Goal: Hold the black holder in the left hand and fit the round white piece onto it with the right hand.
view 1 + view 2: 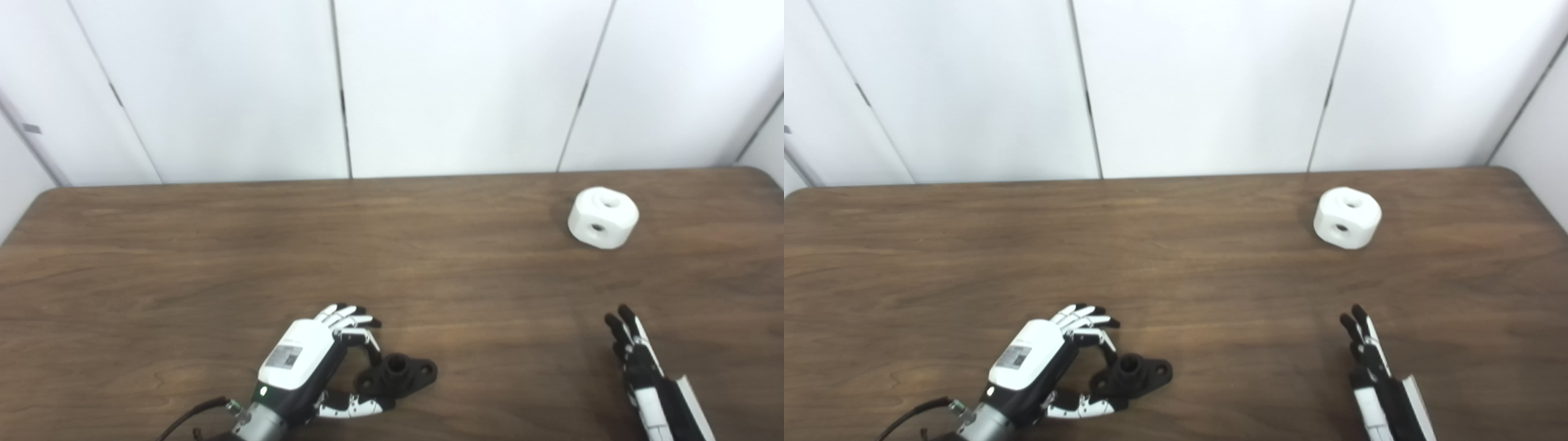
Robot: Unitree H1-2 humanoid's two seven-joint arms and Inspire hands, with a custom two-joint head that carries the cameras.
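Holder (397, 373) lies flat on the tabletop (245, 257), long axis left-right, boss up, left hand (318, 361) curled loosely around its left end. Right hand (637, 361) to its right, fingers spread, empty; white piece (603, 217) well beyond.

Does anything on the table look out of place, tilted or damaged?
Nothing stands out. The black holder lies flat by the left hand, and the round white piece sits whole, far from the right hand.
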